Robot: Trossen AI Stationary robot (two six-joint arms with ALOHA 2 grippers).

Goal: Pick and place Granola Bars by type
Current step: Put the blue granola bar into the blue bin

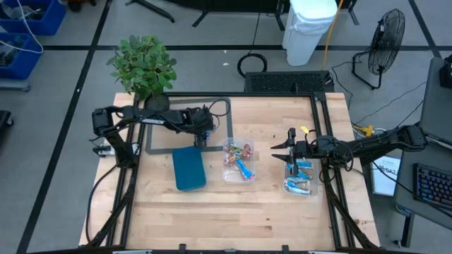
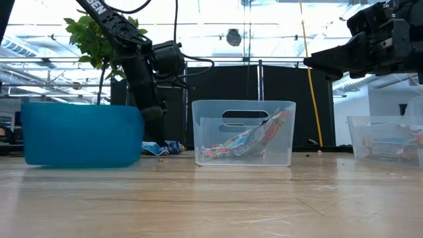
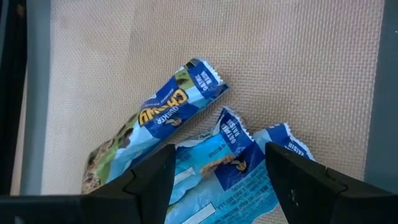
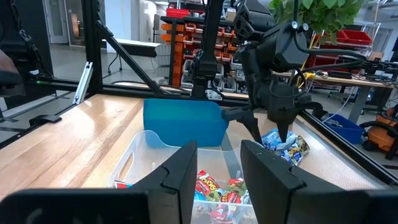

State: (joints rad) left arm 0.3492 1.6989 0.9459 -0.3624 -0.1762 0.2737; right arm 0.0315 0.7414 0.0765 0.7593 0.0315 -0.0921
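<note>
Left wrist view is showing the left gripper (image 3: 217, 177), jaws wide, hanging over granola bars (image 3: 186, 106) beside the teal tray (image 1: 188, 168); it should be centring on one bar only.

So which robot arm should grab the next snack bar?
Probably the left. The left gripper hangs open right over the loose granola bars on the mat, while the right gripper is open above the tub at the right.
</note>
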